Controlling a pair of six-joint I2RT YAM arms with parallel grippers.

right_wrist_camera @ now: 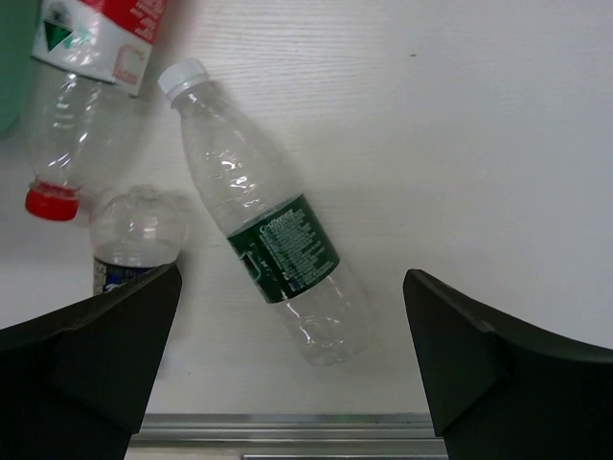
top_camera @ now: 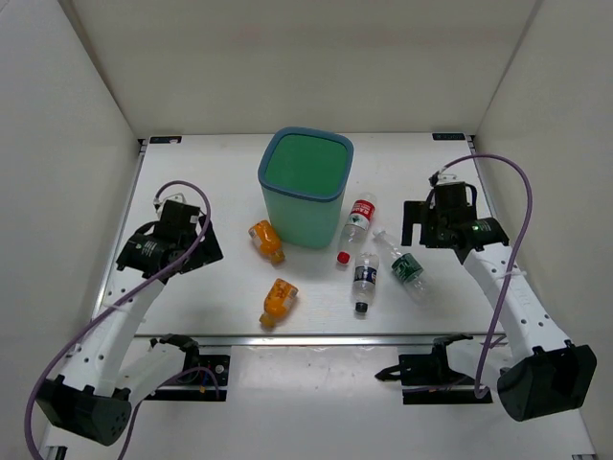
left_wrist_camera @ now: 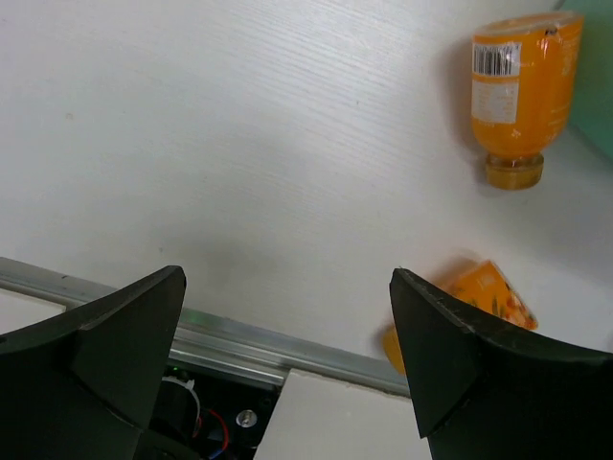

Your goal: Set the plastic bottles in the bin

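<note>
Five plastic bottles lie flat on the worktop, none yet in the bin, which stands upright at the upper centre of the top view. Both end effectors hang empty with jaws spread wide. The left end effector is over bare worktop at mid-left, and the right end effector is over the green-label bottle at mid-right.

Rolling looks the likeliest trouble: every bottle rests on its round side, so a finger landing off-centre could kick it away. Right of the bin, the red-label bottle, the whitish-blue-label bottle and the green-label one lie close together, so jaws this wide could catch or shove a neighbour. The upper orange bottle sits just beside the bin's wall, and a finger coming down there could strike the bin and shift it. The lower orange bottle lies near the front rail and could be nudged onto it. A low carry could clip the tall bin's rim, and both arms reaching its mouth together could collide.
</note>
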